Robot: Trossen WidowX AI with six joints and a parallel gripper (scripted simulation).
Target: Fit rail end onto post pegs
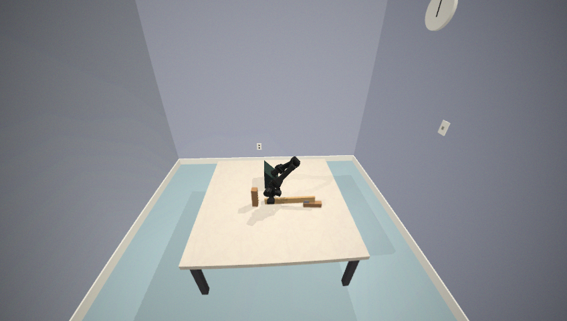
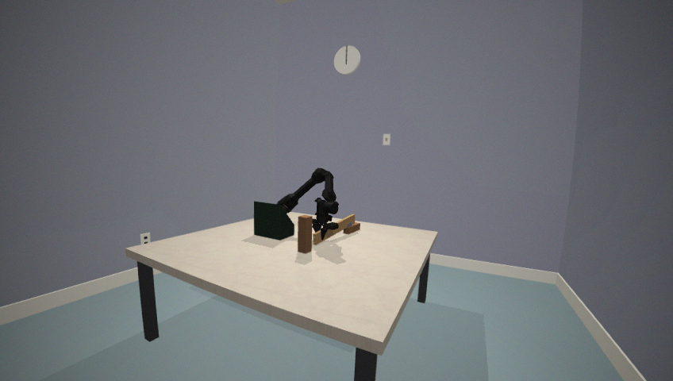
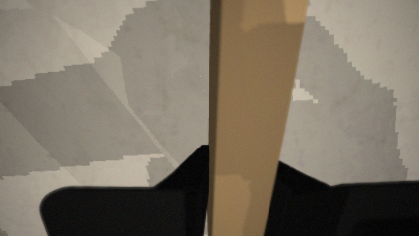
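Note:
The light wooden rail (image 1: 294,199) (image 2: 338,229) (image 3: 256,88) runs from near the post to the low brown footboard block (image 1: 317,204) (image 2: 353,229). Its far end is at the small grey bracket (image 1: 305,202). Its near end is low, at or close to the table; any small lift is too small to tell. The brown post (image 1: 254,197) (image 2: 304,234) stands upright, with a gap between it and the rail. Its pegs are tiny specks on the rail side. My gripper (image 1: 270,200) (image 2: 324,232) (image 3: 224,152) is shut on the rail near its near end, one finger on each side. The rail's holes are not visible.
The dark green arm base panel (image 1: 269,174) (image 2: 274,221) stands on the table (image 1: 278,242) (image 2: 236,264), behind the post and rail in the top view. The black arm arches above the rail. Shadows fall around the post and gripper.

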